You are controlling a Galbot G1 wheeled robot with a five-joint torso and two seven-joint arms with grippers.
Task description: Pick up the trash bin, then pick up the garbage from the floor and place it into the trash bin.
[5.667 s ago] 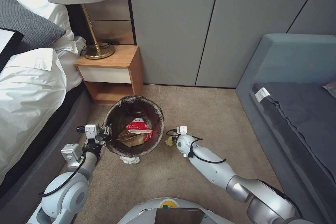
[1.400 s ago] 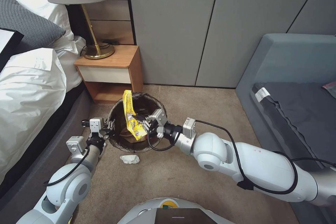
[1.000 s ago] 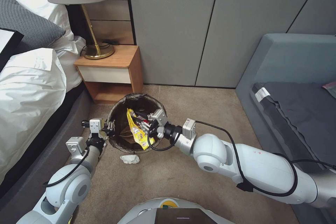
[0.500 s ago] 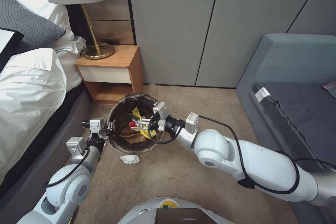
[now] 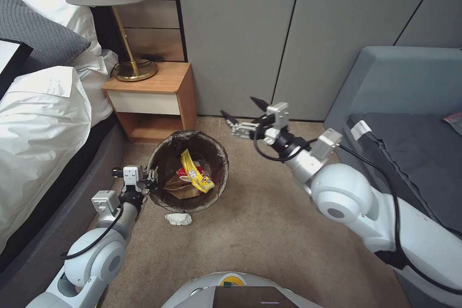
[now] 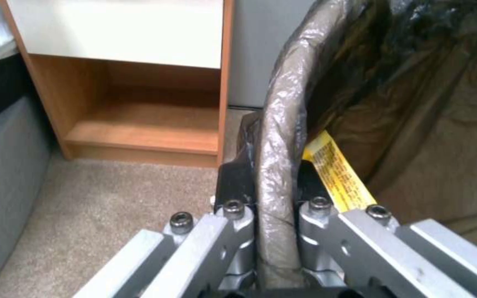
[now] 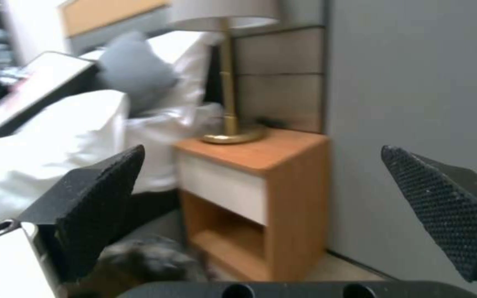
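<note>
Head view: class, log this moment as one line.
left gripper: shut on round dark bag-lined trash bin rim | right gripper: open, raised | yellow wrapper: in bin

Left gripper [image 5: 153,176] clamped low; right gripper [image 5: 244,111] raised (fingers spread).

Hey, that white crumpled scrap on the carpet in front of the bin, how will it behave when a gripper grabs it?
The crumpled scrap looks like wadded tissue, so probably very light and soft, squashing between the fingers. Its creased, matte surface suggests it won't slip. Lying low on the carpet, it may need a pinch pressed close to the pile.
</note>
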